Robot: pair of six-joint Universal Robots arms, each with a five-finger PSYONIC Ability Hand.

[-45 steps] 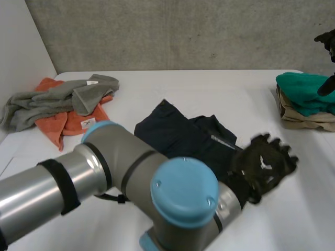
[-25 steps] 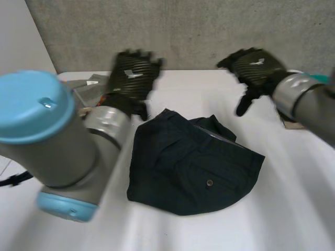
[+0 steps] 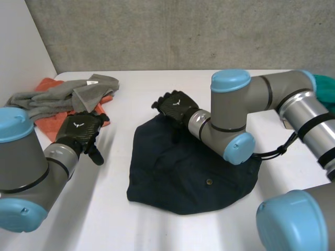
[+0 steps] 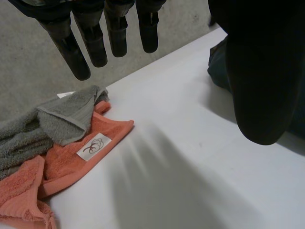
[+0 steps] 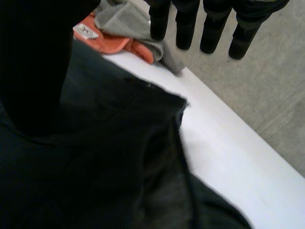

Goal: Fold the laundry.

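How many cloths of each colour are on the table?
Grey towel: 1
Orange towel: 1
Dark blue garment: 1
Teal cloth: 1, partly hidden
Tan cloth: 1, partly hidden
Total: 5

the left arm [image 3: 26, 170] comes in low from the near left, and its short grey wrist angles up and away to the left hand [image 3: 78, 133], seen from the back. in its wrist view the fingers [image 4: 97, 43] reach out straight, side by side, and the thumb [image 4: 257, 86] stands well apart from them. the right arm [image 3: 309, 120] folds in from the right, bends at a blue-capped elbow and runs its wrist toward the middle, where the right hand [image 3: 175, 107] is turned palm down. its fingers [image 5: 209, 31] are straight too, with the thumb [image 5: 33, 62] spread wide. the two hands are well apart.
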